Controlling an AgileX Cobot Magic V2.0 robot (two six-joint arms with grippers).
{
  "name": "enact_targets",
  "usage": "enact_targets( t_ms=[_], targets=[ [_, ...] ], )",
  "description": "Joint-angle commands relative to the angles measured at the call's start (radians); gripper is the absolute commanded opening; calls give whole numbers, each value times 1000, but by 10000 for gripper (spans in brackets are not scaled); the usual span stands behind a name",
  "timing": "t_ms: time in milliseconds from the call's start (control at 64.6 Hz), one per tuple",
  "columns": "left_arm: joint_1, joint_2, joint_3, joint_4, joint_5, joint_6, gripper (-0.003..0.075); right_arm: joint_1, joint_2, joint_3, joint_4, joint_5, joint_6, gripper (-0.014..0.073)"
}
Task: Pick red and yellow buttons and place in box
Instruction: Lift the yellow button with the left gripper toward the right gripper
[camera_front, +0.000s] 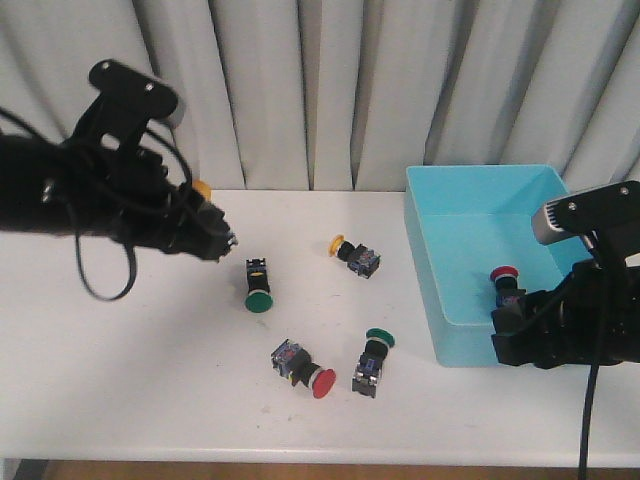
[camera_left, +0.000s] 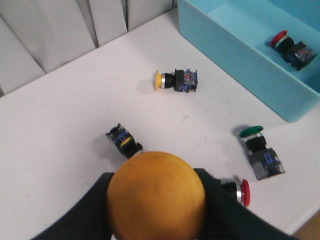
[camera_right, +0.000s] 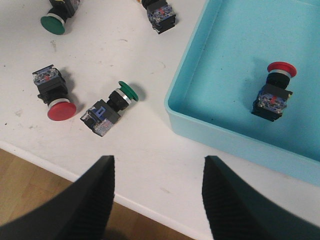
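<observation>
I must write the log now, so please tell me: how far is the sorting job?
Done: one red button lies in the box. In hand: the left hand is shut on a yellow button, raised over the table. Left: the loose yellow button, the loose red button and the two loose green buttons. The right hand is open.

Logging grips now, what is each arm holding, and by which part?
The left gripper holds a yellow button, gripped below its cap. The right gripper is open, empty.

Smooth turquoise plastic box, matt white table, glossy plastic caps on the red button
</observation>
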Motion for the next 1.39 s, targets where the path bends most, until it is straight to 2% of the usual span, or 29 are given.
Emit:
enact_targets(
  t_ms=[0,155,294,403,620,759,883,991,1131,1193,1270,1379],
  targets=[
    [1,-112,90,-45,-121,0,167,1,-17,-28,0,-53,-8,383],
    [1,-170,210,-155,-120,106,167,1,-17,-28,0,-54,-8,383],
    [1,-158,237,-340,-94,300,167,1,-17,-28,0,-54,-8,383],
    [1,-144,233,-539,-75,494,167,1,-17,-28,0,-54,-8,383],
    [1,-96,233,-1011,30,1047,167,1,-17,-28,0,-58,-8,383],
    [1,-51,233,-1238,94,1361,167,1,-17,-28,0,-59,-8,383],
    [2,-9,233,-1372,156,1600,167,1,-17,-28,0,-51,-30,388],
    [2,16,233,-1400,197,1706,167,1,-8,-43,23,9,-58,454],
    [2,24,233,-1401,214,1718,167,1,47,-100,129,118,-208,581],
    [2,24,233,-1401,214,1718,167,1,81,-130,181,172,-349,609],
    [2,24,233,-1400,214,1718,167,1,116,-168,274,252,-507,607],
    [2,24,233,-1400,214,1718,167,1,165,-204,454,346,-829,582]
  ],
)
